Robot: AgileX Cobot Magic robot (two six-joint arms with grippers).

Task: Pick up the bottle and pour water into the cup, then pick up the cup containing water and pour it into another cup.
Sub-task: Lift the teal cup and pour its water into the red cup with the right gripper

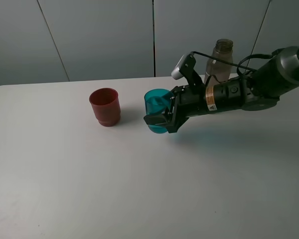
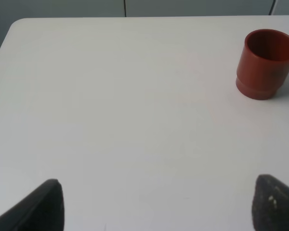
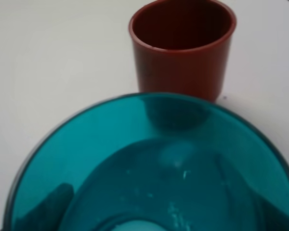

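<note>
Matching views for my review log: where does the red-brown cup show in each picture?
Exterior high: the red-brown cup stands upright left of centre on the table, left of the teal cup.
Left wrist: upright and alone on the table.
Right wrist: just beyond the teal cup's rim, its mouth showing.
Shared landmark: the white table, in all three views.

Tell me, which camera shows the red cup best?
The left wrist view: the red cup stands whole, large and unblocked. The exterior high view shows it whole but smaller. The right wrist view shows it close, its base hidden behind the teal cup.
</note>
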